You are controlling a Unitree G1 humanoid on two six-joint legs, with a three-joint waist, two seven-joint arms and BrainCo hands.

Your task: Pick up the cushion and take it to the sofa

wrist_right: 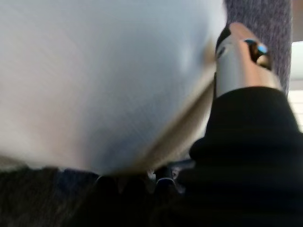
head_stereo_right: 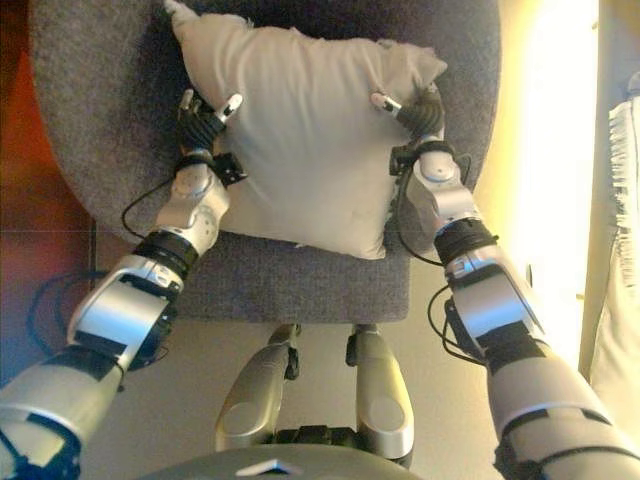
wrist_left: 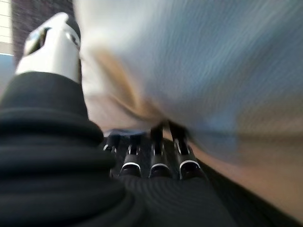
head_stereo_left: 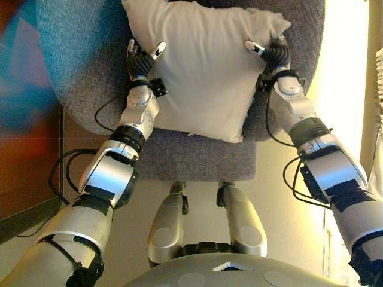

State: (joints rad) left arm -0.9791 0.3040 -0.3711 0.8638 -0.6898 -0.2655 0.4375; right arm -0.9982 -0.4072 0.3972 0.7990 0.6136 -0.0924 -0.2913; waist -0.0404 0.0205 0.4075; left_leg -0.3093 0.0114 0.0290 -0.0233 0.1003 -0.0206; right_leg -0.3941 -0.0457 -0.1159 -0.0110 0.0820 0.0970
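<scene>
A cream cushion [head_stereo_left: 203, 66] lies on a grey upholstered seat [head_stereo_left: 197, 158], straight ahead of me. My left hand [head_stereo_left: 142, 60] is at its left edge and my right hand [head_stereo_left: 272, 55] at its right edge. Each thumb lies on top of the cushion. In the left wrist view the fingers [wrist_left: 158, 161] reach under the cushion [wrist_left: 189, 71] and the thumb [wrist_left: 52, 45] presses on top. The right wrist view shows the same pinch on the cushion [wrist_right: 94, 80], with the thumb [wrist_right: 241, 61] above. I cannot tell whether the cushion is lifted off the seat.
The seat's curved grey back [head_stereo_left: 72, 54] wraps round behind the cushion. A dark reddish panel [head_stereo_left: 30, 155] stands to the left. A brightly lit strip of floor [head_stereo_left: 347, 72] runs along the right, with pale fabric [head_stereo_right: 620, 200] at the far right edge.
</scene>
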